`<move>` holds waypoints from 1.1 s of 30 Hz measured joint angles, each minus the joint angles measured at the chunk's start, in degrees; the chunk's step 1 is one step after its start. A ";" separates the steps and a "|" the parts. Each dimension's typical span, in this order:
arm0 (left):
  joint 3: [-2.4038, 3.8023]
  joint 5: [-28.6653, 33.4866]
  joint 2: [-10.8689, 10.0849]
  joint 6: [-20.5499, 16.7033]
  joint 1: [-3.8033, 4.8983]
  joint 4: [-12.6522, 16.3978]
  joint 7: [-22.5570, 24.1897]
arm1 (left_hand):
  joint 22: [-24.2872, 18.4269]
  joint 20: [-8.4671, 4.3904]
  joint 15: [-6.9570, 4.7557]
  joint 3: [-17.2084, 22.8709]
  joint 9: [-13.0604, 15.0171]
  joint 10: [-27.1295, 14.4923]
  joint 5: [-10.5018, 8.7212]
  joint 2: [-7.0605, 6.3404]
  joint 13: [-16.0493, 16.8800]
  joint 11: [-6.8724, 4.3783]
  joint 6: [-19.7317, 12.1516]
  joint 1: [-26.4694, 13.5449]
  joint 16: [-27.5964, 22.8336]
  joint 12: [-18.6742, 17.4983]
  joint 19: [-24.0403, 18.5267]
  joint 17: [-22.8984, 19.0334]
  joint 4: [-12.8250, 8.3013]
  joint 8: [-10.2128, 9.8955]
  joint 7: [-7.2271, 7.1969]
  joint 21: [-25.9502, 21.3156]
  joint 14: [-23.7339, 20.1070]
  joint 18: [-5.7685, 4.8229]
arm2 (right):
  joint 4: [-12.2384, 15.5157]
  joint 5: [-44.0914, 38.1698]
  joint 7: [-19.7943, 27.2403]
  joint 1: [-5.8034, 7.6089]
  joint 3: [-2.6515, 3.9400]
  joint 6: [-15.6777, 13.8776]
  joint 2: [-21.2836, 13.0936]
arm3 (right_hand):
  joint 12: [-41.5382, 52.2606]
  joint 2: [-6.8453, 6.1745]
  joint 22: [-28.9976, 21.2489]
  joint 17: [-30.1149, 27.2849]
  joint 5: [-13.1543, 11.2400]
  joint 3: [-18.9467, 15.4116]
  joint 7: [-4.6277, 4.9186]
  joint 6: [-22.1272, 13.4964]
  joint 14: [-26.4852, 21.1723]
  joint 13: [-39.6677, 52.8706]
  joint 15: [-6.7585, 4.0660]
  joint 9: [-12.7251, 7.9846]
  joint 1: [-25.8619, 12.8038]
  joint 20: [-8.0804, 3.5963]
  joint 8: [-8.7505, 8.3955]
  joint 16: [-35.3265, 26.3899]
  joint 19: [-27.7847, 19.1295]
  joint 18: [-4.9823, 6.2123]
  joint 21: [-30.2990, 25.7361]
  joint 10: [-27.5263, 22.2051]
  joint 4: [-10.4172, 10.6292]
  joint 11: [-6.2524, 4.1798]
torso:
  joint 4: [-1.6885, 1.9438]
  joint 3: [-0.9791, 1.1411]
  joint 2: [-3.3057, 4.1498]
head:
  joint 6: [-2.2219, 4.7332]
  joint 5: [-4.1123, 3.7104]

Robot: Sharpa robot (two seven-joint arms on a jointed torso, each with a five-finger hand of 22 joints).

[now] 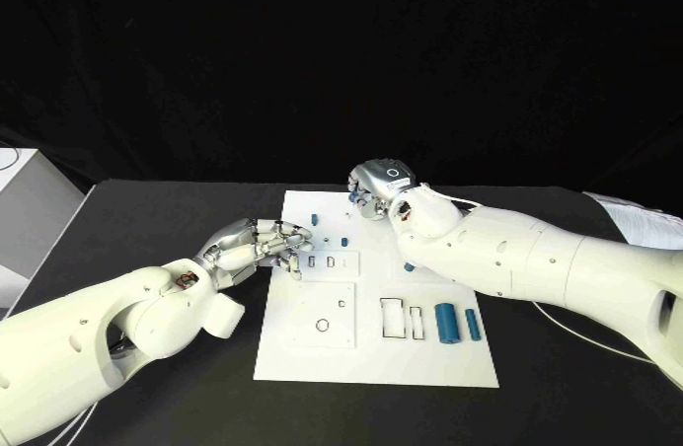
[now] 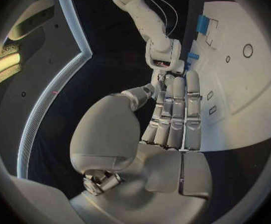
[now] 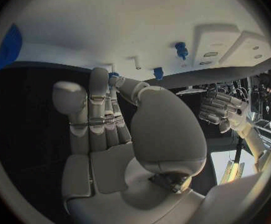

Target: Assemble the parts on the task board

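The white task board lies in the middle of the table. My right hand rests at its far edge. There its thumb and a fingertip pinch a small blue part. My left hand is at the board's left edge, fingers straight and side by side, hovering above the board and holding nothing. Small blue pegs stand in the board's far half. Two blue cylinders lie near its right edge.
A white box stands at the table's left edge. A pale cable runs under the right arm. Black table shows on both sides of the board, and cut-out slots open in its near half.
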 measured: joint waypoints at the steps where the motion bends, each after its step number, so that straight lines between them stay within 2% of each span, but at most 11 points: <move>1: 0.00 0.00 0.00 0.00 0.00 -0.01 0.00 | 0.00 0.00 0.00 0.00 0.00 0.00 0.00 0.00 0.00 0.00 0.00 0.00 0.00 0.00 0.00 0.00 0.00 0.00 0.00 0.00 0.00 0.00 | 0.11 -0.06 -0.04 0.00 0.00 -0.05 -0.07 | 0.00 0.00 0.00 -0.01 0.02 0.00 0.00 0.00 0.00 0.00 0.00 0.00 0.00 0.00 0.00 0.08 0.00 0.00 0.00 0.00 0.00 0.00 | 0.00 0.00 0.00 | -0.02 0.00; 15: 0.00 -0.03 -0.04 0.06 -0.01 0.01 -0.04 | 0.00 0.00 0.00 0.00 0.02 0.00 0.00 0.00 0.00 0.00 0.00 0.00 0.00 0.00 0.00 0.00 0.00 0.00 0.00 0.00 0.00 0.00 | 0.64 -0.67 -0.49 0.00 0.00 -0.42 -0.35 | 0.00 -0.23 -0.01 -0.05 0.23 0.00 0.00 0.00 0.00 0.00 0.00 -0.01 -0.23 0.00 -0.01 0.23 0.00 0.00 0.00 0.00 0.00 0.01 | 0.04 0.03 0.00 | -0.18 0.07; 20: 0.00 -0.04 -0.04 0.09 -0.01 0.02 -0.05 | 0.00 0.00 0.00 0.00 0.04 0.00 0.00 0.00 0.00 0.00 0.00 0.00 0.00 0.00 0.00 0.00 0.00 0.00 0.00 0.00 0.00 0.00 | 0.34 -0.78 -0.72 0.00 0.00 -0.41 -0.28 | 0.00 -0.23 -0.01 -0.05 0.23 0.00 0.00 0.00 0.00 0.00 0.00 -0.01 -0.23 0.00 -0.01 0.23 0.00 0.00 0.00 0.00 0.00 0.00 | 0.04 0.04 0.00 | -0.02 0.02; 33: 0.00 -0.05 0.04 0.16 -0.01 0.02 -0.07 | 0.01 0.00 0.00 0.00 0.04 0.00 0.00 0.00 0.01 0.00 0.00 0.00 0.00 0.00 0.00 0.01 0.00 0.00 0.00 0.00 0.00 0.00 | -1.02 -0.81 -0.92 -0.07 0.00 0.01 0.47 | 0.00 -0.23 -0.21 -0.05 0.23 0.00 0.00 0.00 0.00 -0.01 0.00 0.04 -0.23 0.00 -0.01 0.23 0.00 0.00 0.00 0.00 0.00 0.00 | 0.03 0.05 -0.02 | -0.14 0.03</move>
